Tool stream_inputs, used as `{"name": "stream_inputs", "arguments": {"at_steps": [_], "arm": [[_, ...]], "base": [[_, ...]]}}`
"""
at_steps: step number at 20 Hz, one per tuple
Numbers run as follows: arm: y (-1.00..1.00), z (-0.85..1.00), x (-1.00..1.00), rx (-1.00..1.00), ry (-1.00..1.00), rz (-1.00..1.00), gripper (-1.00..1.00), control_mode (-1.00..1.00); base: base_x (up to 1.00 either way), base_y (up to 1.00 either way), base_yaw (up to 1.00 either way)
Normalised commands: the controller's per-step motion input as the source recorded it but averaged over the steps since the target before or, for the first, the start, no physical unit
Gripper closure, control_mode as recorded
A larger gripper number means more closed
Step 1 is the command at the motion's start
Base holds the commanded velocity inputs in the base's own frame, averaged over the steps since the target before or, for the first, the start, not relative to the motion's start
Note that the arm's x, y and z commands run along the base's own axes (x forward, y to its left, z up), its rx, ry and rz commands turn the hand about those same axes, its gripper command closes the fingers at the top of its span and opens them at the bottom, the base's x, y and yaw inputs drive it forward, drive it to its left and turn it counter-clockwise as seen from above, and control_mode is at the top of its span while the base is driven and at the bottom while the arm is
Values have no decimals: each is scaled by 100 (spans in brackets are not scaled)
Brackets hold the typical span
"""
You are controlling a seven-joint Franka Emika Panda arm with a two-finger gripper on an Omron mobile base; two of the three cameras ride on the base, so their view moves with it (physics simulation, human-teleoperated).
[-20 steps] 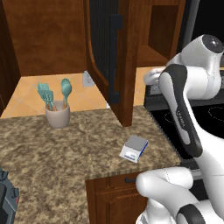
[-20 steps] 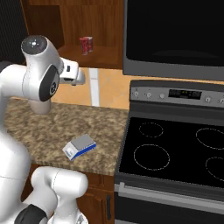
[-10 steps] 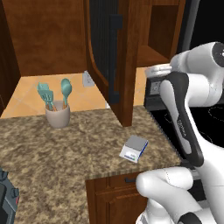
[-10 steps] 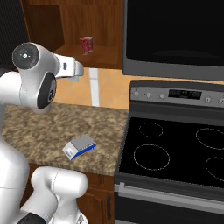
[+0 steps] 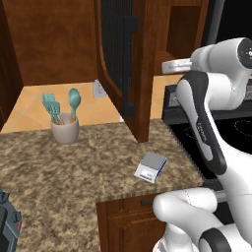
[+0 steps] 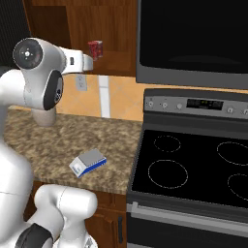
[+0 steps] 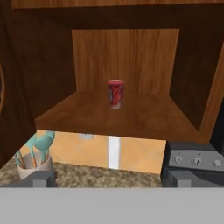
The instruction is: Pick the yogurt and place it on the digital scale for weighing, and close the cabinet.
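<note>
Jaws spread wide, well short of the yogurt (image 7: 115, 93) upright ahead, centred between them.

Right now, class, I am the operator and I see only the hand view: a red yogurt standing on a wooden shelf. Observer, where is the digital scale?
Observer: The digital scale lies flat on the speckled counter, near its front edge, just left of the stove.
Operator: Is anything on its plate?
Observer: No, the grey top plate is bare.
Operator: Is the cabinet door shut?
Observer: No, the cabinet door is swung wide open, out over the counter.
</note>
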Motion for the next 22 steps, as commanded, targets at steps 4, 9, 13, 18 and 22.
{"name": "stream_inputs", "arguments": {"at_steps": [4,9,13,18,22], "arm": [[0,0,47,0,-2,0,-100,-100],[0,4,57,0,-3,0,-100,-100],[0,12,63,0,-3,0,-100,-100],[5,6,58,0,-1,0,-100,-100],[18,-7,58,-1,0,0,-100,-100]], "base": [[0,0,0],[0,0,0],[0,0,0],[0,0,0],[0,0,0]]}}
